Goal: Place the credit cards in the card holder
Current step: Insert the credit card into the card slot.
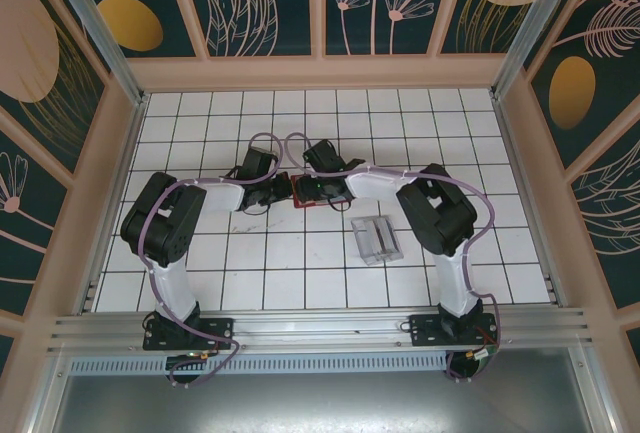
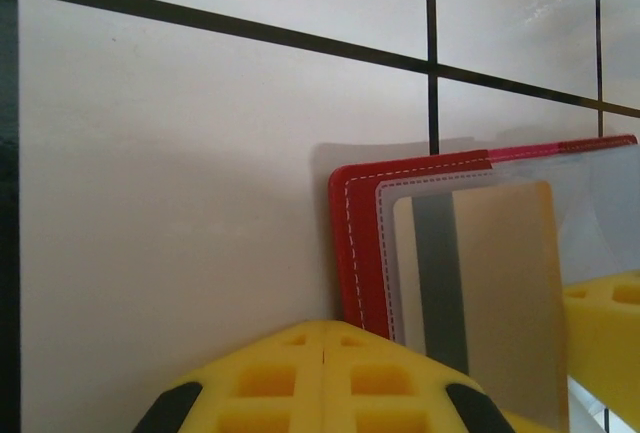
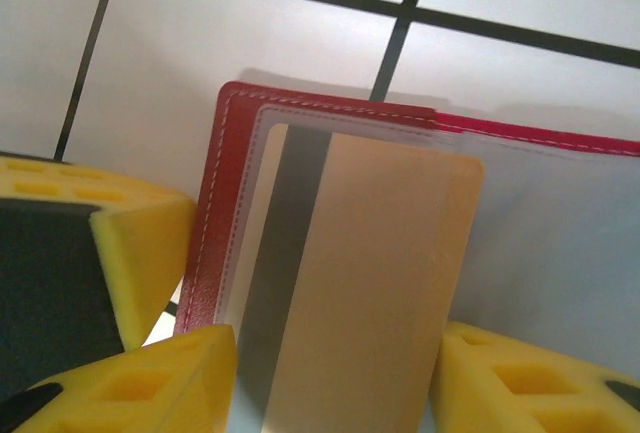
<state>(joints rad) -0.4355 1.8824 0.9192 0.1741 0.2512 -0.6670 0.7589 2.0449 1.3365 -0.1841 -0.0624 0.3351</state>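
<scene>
Red leather with white stitching marks the card holder [image 3: 213,223], lying open about the middle of the tabletop, with the clear slotted tray [image 1: 378,238] a little toward the near right corner. My right gripper [image 3: 330,378] has its jaws roughly half apart, and a tan card [image 3: 370,283] with a grey stripe spans the gap between them. I judge it is not clamped by its long edges. Its leading end sits over the holder's clear pocket [image 3: 560,243], though I cannot tell whether it has gone under the pocket's lip or merely rests on top. My left gripper [image 2: 325,368] is closed on something thin, most likely, parked just beside the holder's near corner. Whether it presses on the red edge I cannot tell from the left wrist view. To do this well I would keep the card low and nearly flat, line its long edges up with the stitched border, and push slowly along the stripe's direction. The holder looks light and may skid on the smooth tiles, so I want the left fingers braced against it before I push. If the card bows, I would back off and re-aim at the lip.
</scene>
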